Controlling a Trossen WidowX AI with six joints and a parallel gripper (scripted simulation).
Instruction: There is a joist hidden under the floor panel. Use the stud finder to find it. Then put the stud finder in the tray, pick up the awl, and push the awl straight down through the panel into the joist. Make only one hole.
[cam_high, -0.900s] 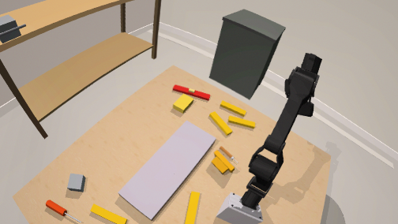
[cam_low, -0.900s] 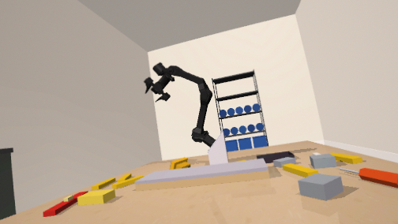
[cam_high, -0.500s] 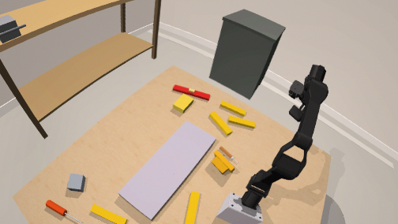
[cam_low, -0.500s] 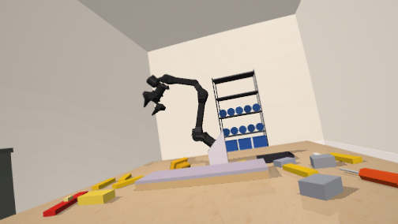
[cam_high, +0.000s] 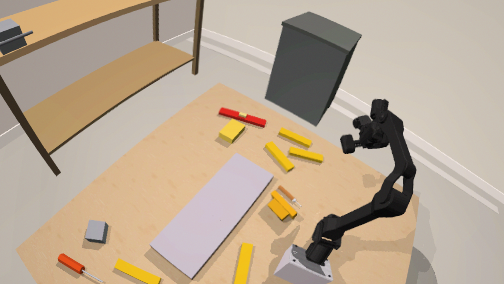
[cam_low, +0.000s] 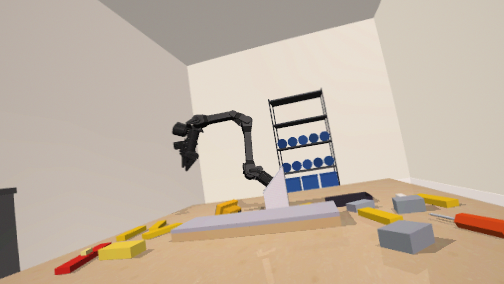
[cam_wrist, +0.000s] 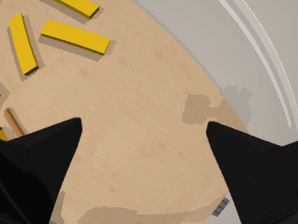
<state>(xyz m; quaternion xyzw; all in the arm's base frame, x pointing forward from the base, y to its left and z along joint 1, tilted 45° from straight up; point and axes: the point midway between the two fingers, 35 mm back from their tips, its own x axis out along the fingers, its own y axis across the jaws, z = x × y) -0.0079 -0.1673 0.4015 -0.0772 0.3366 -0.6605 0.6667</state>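
At the center of the frame in the top view, the pale lilac floor panel (cam_high: 215, 215) (cam_low: 255, 219) is laid flat on the wooden surface (cam_high: 150, 200) (cam_low: 240, 260) (cam_wrist: 135, 95). The gripper (cam_high: 354, 133) (cam_low: 187, 164) (cam_wrist: 145, 125) is held raised at the right of the top view, with its fingers set wide apart and nothing held between them. In the wrist view, bare wood is seen between the fingertips. A small tool with a brown-orange handle (cam_high: 286, 192) (cam_wrist: 14, 121), apparently the awl, is placed right of the panel; its thin shaft is directed toward the lower right. Just beside it, a yellow block with a bar (cam_high: 278, 209) (cam_low: 228, 207) is located, possibly the stud finder. A dark, low item (cam_low: 349, 199), possibly the tray, is seen right of center in the exterior view, behind the panel. Three yellow bars are grouped above the tool in the top view. A red level (cam_high: 242, 117) (cam_low: 82, 259) and a yellow block (cam_high: 232, 131) (cam_low: 122, 250) are positioned near each other, at upper center there.
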